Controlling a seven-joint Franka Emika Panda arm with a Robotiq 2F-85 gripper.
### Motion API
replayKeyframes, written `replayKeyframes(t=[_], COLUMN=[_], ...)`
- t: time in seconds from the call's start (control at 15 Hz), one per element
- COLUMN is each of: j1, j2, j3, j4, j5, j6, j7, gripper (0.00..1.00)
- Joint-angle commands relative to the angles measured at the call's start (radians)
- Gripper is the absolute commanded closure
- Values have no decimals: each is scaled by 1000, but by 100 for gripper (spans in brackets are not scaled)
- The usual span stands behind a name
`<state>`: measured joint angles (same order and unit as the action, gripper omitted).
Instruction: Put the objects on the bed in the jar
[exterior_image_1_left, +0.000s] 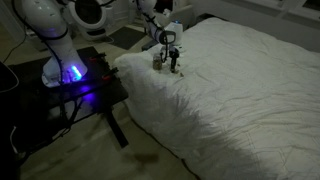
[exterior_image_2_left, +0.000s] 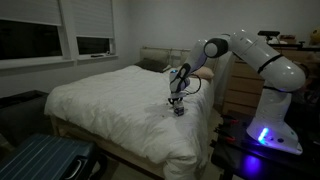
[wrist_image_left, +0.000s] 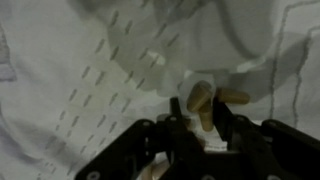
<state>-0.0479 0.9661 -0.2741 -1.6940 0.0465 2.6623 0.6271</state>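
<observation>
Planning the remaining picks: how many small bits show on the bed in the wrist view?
3: one bit just above the gripper in the wrist view, two more beside it. More may be hidden.

Matt quilted cloth on the bed (exterior_image_1_left: 240, 95), glossy smooth arm (exterior_image_2_left: 262, 58), matt black gripper (wrist_image_left: 197, 115)

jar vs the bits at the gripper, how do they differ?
Colour: the jar looks greyish, the bits tan-olive. Pose: the jar stands upright, the bits lie flat. Size: the jar shows in an exterior view, the bits only as specks, so far smaller. Both rest on the white bed cover, close to the gripper.
</observation>
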Motion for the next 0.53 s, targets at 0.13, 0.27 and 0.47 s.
replayKeyframes(t=[0.13, 0.27, 0.47], j1=[0, 5, 23], j2=[-4, -14, -47], j3=[-2, -6, -21], j4=[24, 23, 11], j5=[30, 26, 16], j6=[-37, -51, -100], j7=[-21, -19, -10], gripper=[100, 100, 99])
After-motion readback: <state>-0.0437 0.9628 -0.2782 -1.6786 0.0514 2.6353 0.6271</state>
